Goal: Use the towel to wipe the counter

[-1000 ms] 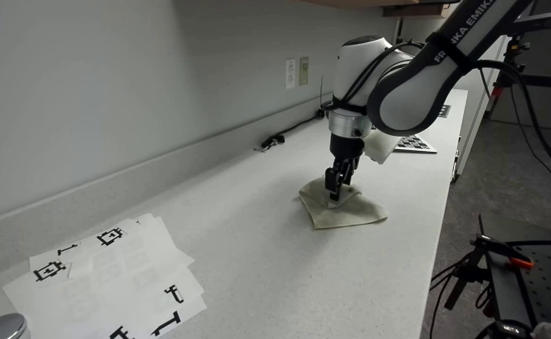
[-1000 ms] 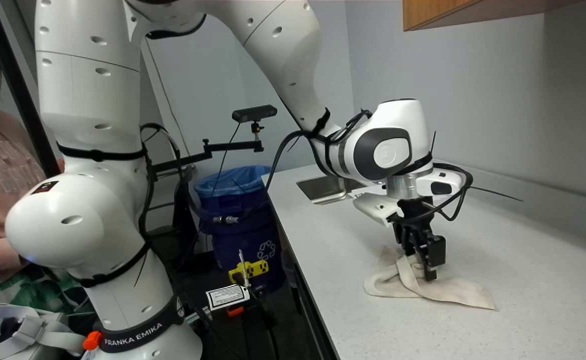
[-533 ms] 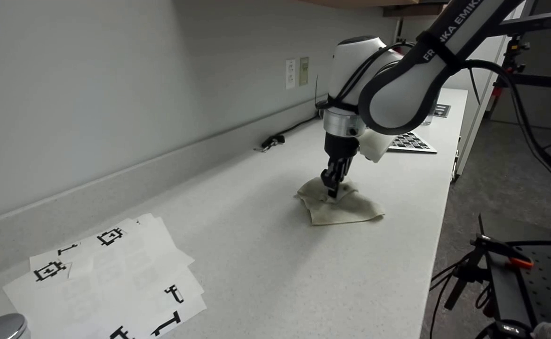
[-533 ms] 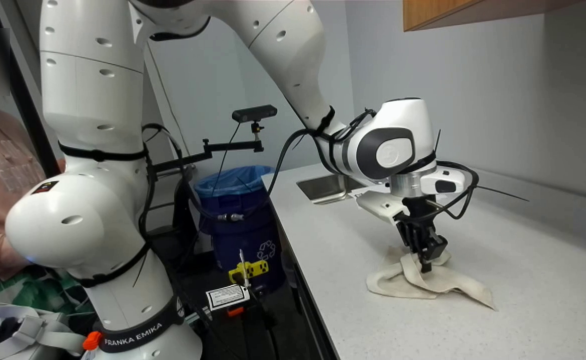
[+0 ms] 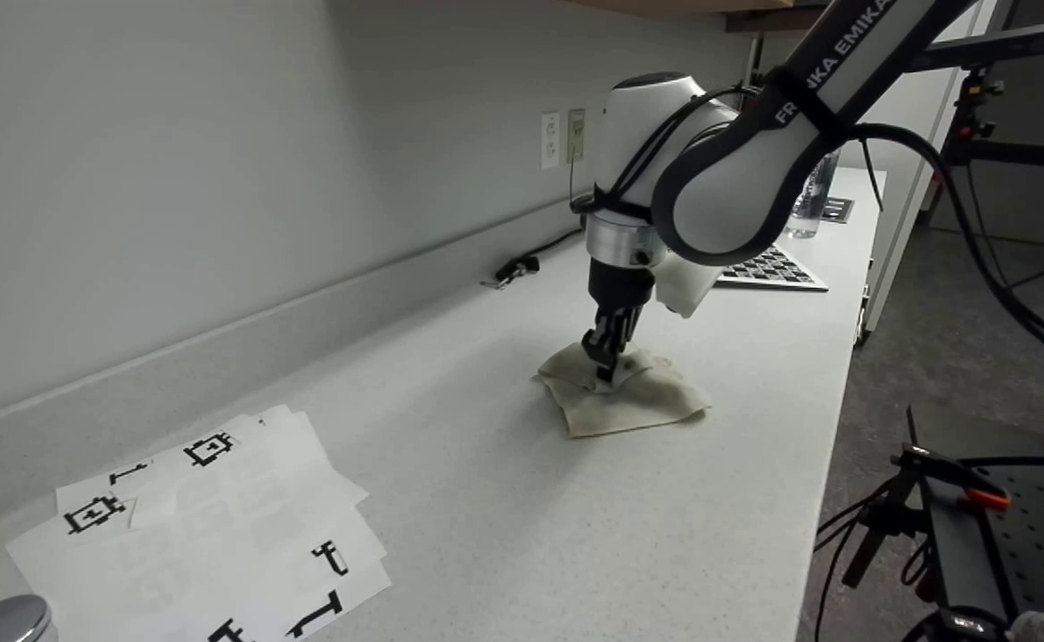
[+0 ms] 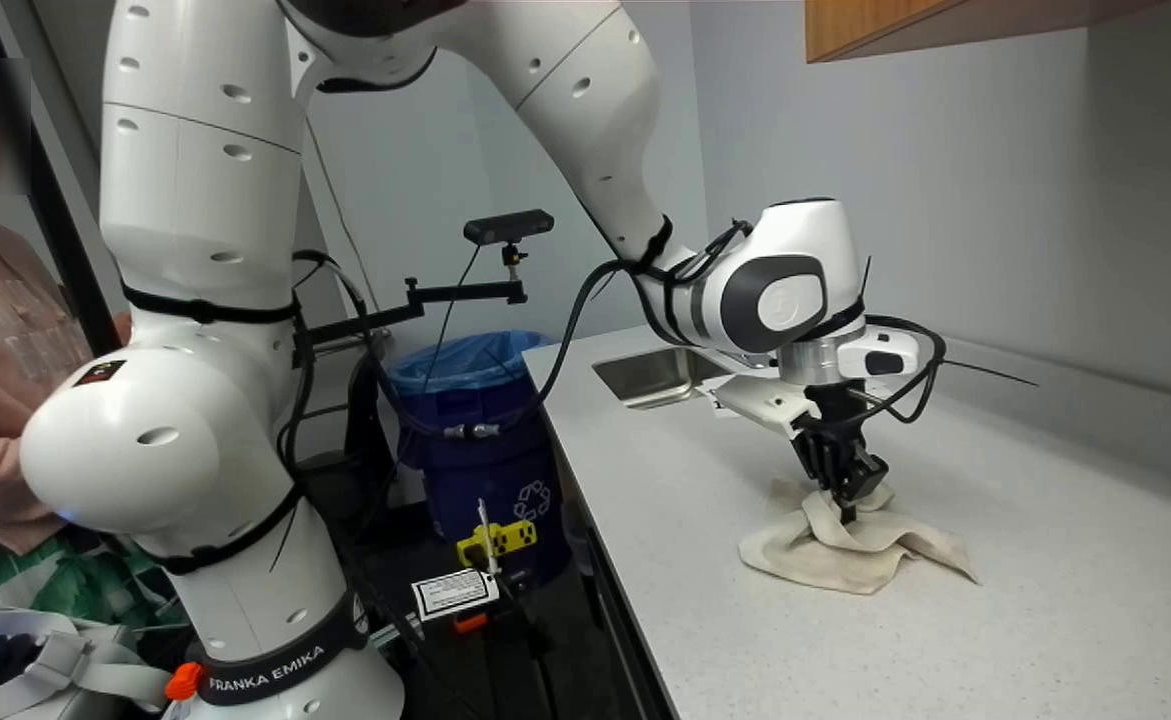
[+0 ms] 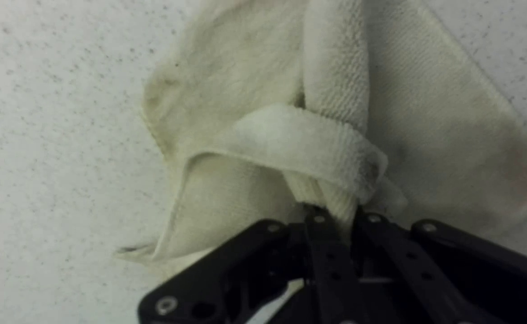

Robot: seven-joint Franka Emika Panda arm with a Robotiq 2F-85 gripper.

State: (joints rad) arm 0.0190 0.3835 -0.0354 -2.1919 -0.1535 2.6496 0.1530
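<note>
A cream towel (image 5: 642, 408) lies crumpled on the pale speckled counter (image 5: 486, 508), one end spread flat. My gripper (image 5: 606, 370) points down into its middle; in an exterior view the fingertips of the gripper (image 6: 847, 512) sink among the folds of the towel (image 6: 825, 568). From the wrist view, a bunched fold of the towel (image 7: 245, 72) runs up between the narrowed fingers of my gripper (image 7: 340, 218), which is shut on it. The very tips are hidden by cloth. Faint dark and reddish stains mark the towel's right side there.
White papers with black markings (image 5: 201, 526) lie on the counter by the wall. A checkered board (image 5: 776, 269) and a clear bottle (image 5: 811, 201) stand behind the arm. A black cable end (image 5: 517, 267) rests near the wall. A sink (image 6: 660, 378) is set in the counter's far end.
My gripper's fingers have come together on the towel. Gripper and towel have shifted a little leftward in an exterior view, and the folds have bunched up around the fingertips.
</note>
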